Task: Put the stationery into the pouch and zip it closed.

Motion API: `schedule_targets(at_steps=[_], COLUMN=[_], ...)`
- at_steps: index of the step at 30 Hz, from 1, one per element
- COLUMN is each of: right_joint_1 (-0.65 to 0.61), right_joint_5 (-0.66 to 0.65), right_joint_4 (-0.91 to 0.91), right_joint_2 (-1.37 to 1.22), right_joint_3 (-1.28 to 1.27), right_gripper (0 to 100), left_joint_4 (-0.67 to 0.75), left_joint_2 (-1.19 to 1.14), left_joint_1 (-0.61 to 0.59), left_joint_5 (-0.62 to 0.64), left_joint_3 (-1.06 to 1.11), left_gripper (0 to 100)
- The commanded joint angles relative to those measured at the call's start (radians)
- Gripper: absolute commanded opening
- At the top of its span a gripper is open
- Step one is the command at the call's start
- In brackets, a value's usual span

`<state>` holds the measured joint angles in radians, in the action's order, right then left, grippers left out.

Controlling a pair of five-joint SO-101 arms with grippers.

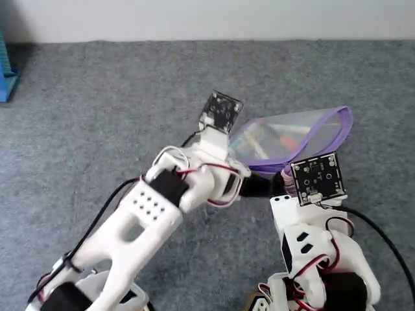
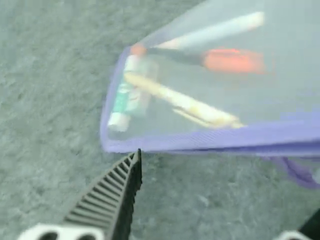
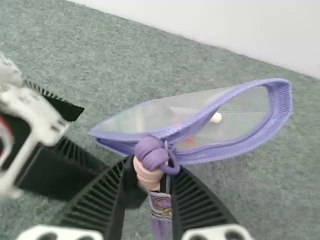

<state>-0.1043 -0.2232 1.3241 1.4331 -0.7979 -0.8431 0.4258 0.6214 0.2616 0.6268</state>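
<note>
R gripper [image 3: 152,169]: jaws narrow, pinched on purple zip-pull cord [image 3: 150,150] at its knot; tag [image 3: 161,207] hangs btwn the fingers.
L gripper [image 3: 90,137]: jaws wide, nothing held; ribbed finger [image 2: 117,192] tip just beside pouch's purple edge, contact can't tell.
Pouch [image 1: 295,139]: clear w/ purple trim, held up by the cord above grey carpet [image 1: 97,97] just beyond both grippers. Long axis runs across, far end angled away to R; zip mouth gapes.
Inside, lengthwise: yellow pen [image 2: 185,102], orange marker [image 2: 232,60], white pen [image 2: 215,30]; crosswise at L end: green-white tube.
</note>
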Motion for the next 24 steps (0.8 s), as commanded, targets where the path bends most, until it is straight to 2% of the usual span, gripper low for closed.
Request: schedule_targets(at_steps=[1, 7, 12, 20, 24], right_joint_1=[0.004, 0.004, 0.004, -0.001, 0.002], right_joint_5=[-0.035, -0.032, -0.038, -0.04, -0.04], right_joint_4=[-0.031, -0.031, -0.031, -0.031, -0.031], right_joint_2=[-0.005, -0.005, -0.005, -0.013, -0.013], right_joint_3=[0.055, 0.057, 0.057, 0.08, 0.083], right_gripper=[0.8, 0.8, 0.8, 0.8, 0.8], left_joint_4=[0.083, 0.253, 0.35, 0.697, 0.818], left_joint_2=[0.152, 0.322, 0.338, 0.361, 0.397], left_joint_1=[0.043, 0.029, 0.006, -0.017, -0.012], left_joint_5=[-0.005, -0.026, -0.063, -0.272, -0.344], left_joint_3=[0.071, 0.24, 0.282, 0.512, 0.567], left_gripper=[51, 49, 46, 46, 46])
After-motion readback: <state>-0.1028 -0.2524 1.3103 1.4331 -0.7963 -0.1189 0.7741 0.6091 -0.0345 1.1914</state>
